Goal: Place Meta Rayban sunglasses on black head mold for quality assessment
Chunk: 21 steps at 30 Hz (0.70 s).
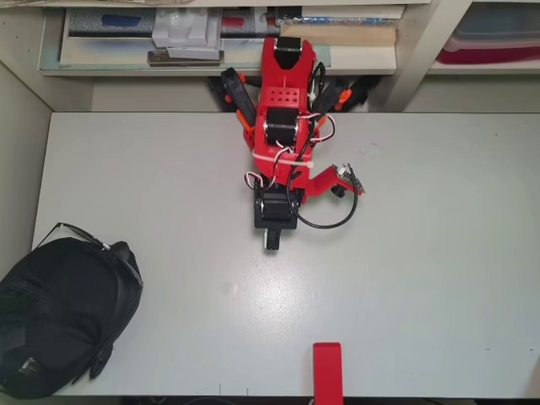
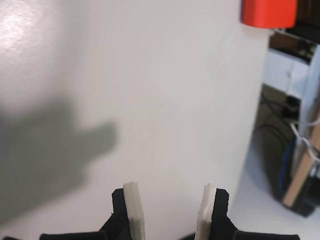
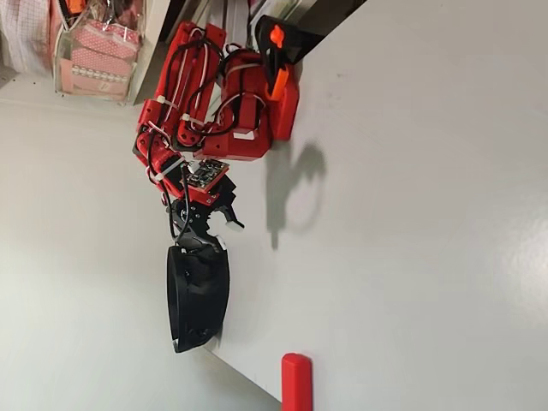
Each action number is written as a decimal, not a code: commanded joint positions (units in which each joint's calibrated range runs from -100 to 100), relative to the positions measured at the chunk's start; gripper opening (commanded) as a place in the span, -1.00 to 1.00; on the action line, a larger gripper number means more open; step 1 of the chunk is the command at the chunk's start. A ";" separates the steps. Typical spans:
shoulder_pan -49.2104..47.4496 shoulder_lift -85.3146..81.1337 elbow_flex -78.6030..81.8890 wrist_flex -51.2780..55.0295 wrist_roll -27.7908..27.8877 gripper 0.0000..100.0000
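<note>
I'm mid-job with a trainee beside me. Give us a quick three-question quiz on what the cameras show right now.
1. True or false: in the wrist view, the gripper is shut on something.
2. In the overhead view, where on the table does the black head mold sit? A) lower left corner B) centre C) upper right corner
3. What colour is the block at the table's bottom edge in the overhead view?

Key: 1 false, the jaws stand apart with only bare table between them. 2 A. 3 red.
</note>
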 commanded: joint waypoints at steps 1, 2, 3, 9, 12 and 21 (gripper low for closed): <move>-1.07 -1.34 0.36 -1.83 -0.24 0.29; -1.07 -1.34 0.36 -1.83 -0.24 0.28; -1.07 -1.34 0.36 -1.83 -0.24 0.28; -0.98 -0.92 0.45 -0.88 -0.24 0.28; -0.90 -0.84 0.45 -0.79 -0.18 0.27; -0.72 -0.84 0.45 -0.79 -0.11 -0.93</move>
